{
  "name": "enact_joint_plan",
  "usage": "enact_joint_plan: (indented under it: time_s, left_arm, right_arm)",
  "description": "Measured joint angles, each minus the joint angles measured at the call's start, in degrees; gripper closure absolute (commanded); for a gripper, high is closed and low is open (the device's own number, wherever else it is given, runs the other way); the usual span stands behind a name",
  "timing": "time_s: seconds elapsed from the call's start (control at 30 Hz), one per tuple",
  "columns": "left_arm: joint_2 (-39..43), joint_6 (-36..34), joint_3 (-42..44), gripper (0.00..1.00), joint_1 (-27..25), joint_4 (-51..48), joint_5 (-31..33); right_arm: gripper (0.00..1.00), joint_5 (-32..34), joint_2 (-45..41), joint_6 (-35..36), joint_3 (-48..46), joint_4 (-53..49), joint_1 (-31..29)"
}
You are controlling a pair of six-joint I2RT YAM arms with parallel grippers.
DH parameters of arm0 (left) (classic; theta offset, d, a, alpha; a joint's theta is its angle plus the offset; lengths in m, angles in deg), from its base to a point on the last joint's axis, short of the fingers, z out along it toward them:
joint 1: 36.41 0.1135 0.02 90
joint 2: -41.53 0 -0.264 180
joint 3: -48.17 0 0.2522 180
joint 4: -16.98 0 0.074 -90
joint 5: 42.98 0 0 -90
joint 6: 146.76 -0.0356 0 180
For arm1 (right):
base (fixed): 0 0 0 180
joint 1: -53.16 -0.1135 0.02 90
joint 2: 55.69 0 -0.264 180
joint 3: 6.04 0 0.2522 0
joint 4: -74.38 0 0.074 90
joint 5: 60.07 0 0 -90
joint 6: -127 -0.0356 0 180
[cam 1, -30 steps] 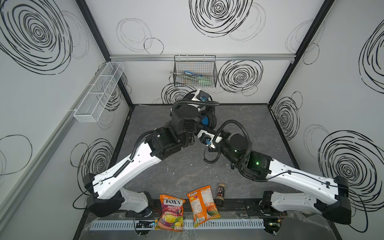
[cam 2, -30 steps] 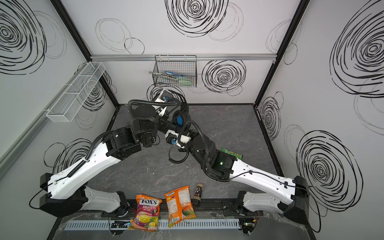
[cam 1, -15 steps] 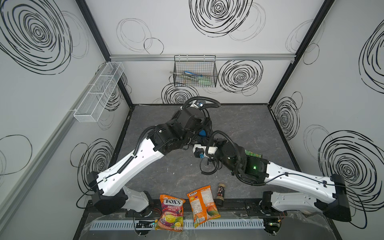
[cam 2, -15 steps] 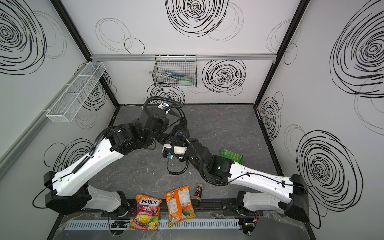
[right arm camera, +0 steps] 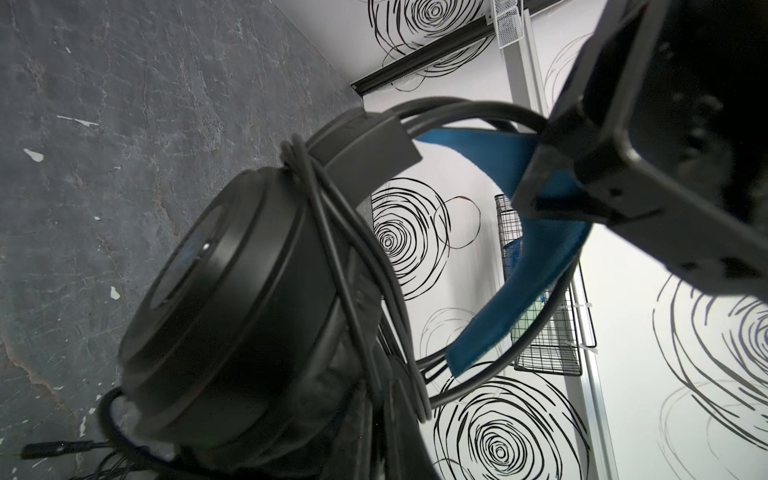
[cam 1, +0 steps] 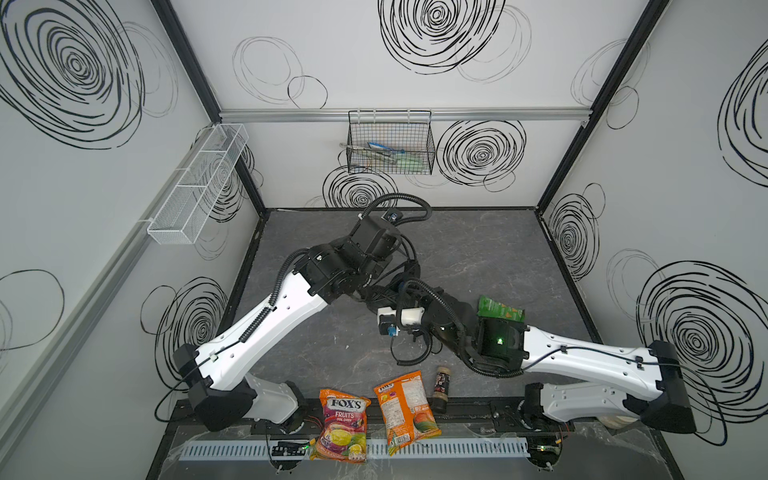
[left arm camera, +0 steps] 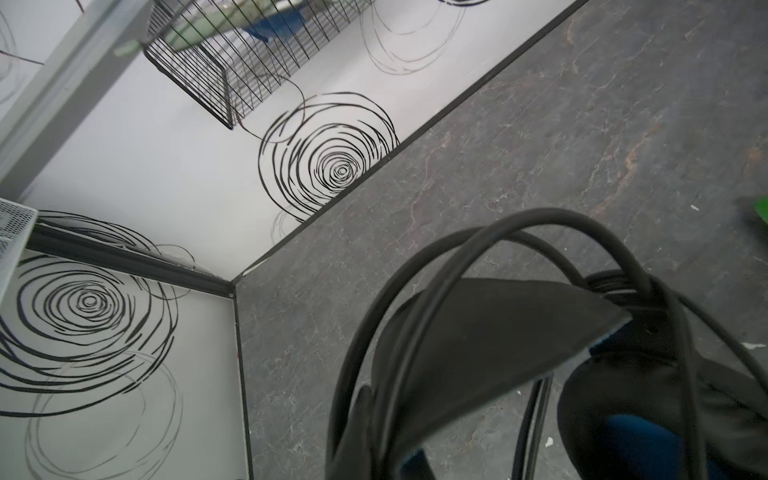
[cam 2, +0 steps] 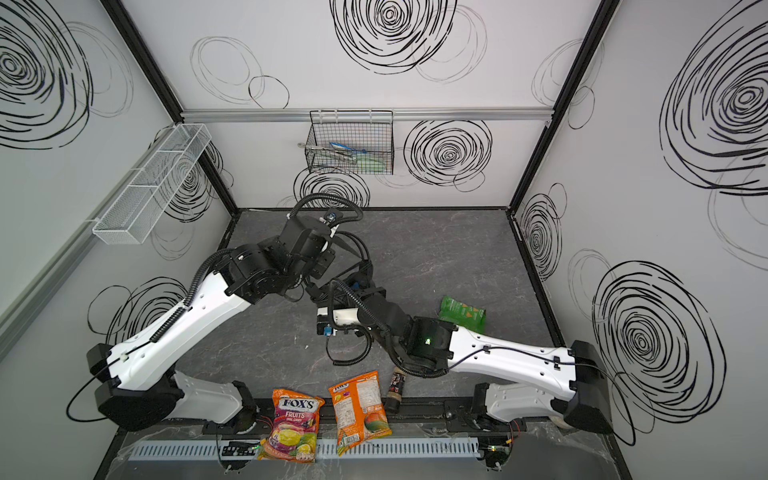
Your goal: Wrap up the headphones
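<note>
Entry, the headphones [right arm camera: 232, 311]: you are carrying them near the middle of the grey table [cam 1: 478, 249], between the two arms and seemingly lifted off it. Your left gripper [right arm camera: 544, 174] is pinching the blue headband [right arm camera: 532, 266], with its jaws pressed into the soft padding. The set is probably handling top-light, since the round cups are hanging heavy and free to swing while the thin wire arch [left arm camera: 519, 224] is likely flexing like a spring. The cable [right arm camera: 316, 216] is already lying in several turns around the cup's yoke. It looks thin, limp and slick, so the turns are likely wanting to slip off. The plug [right arm camera: 58, 449] is trailing down by the table, and that loose end is the place to be taking hold. Your right gripper [cam 1: 380, 293] is working just beside the cups, its jaws nearly closed, though you cannot tell whether they are opening or closing. Surroundings:

- The white mesh shelf [cam 1: 199, 183] and black wire basket [cam 1: 390, 145] are hanging on the walls, well clear.
- The FOX'S candy bag [cam 1: 343, 424], orange snack bag [cam 1: 405, 409] and small dark bottle [cam 1: 441, 384] are lying along the front edge, apart from the work.
- The green packet [cam 1: 496, 309] is lying by the right arm, where the forearm risks brushing it.
</note>
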State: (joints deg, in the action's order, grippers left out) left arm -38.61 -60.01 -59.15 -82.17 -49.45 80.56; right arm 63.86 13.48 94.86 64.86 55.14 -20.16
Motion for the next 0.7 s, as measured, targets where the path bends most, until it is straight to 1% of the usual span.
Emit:
enact_joint_plan:
  time_s: [0.1, 0.23, 0.3, 0.43, 0.5, 0.63, 0.7]
  left_arm:
    - [0.1, 0.6, 0.0, 1.00, 2.1, -1.6, -1.6]
    - [0.0, 1.5, -0.8, 1.00, 3.8, -4.0, -3.8]
    - [-0.1, 2.4, -1.8, 1.00, 3.9, -5.4, -5.3]
    - [-1.3, 4.4, -3.5, 1.00, 3.5, -7.6, -8.7]
    - [-2.1, 5.3, -4.2, 1.00, 3.4, -8.3, -10.2]
    - [-2.9, 6.6, -5.2, 1.00, 3.8, -9.5, -12.6]
    - [-2.9, 7.2, -5.3, 1.00, 4.5, -9.6, -14.2]
  right_arm:
    - [0.78, -0.7, 0.3, -4.0, 0.2, -1.8, 1.6]
    - [0.73, -5.1, 0.5, -11.0, 2.2, -5.2, 5.2]
    - [0.74, -6.7, 0.5, -13.0, 3.3, -5.4, 6.2]
    - [0.78, -8.7, 1.0, -14.8, 3.8, -5.3, 7.4]
    - [0.81, -9.7, 1.9, -15.8, 3.8, -5.3, 8.6]
    - [0.82, -11.1, 3.2, -18.6, 3.8, -5.3, 12.5]
    - [0.81, -12.2, 3.0, -20.3, 3.8, -5.0, 14.9]
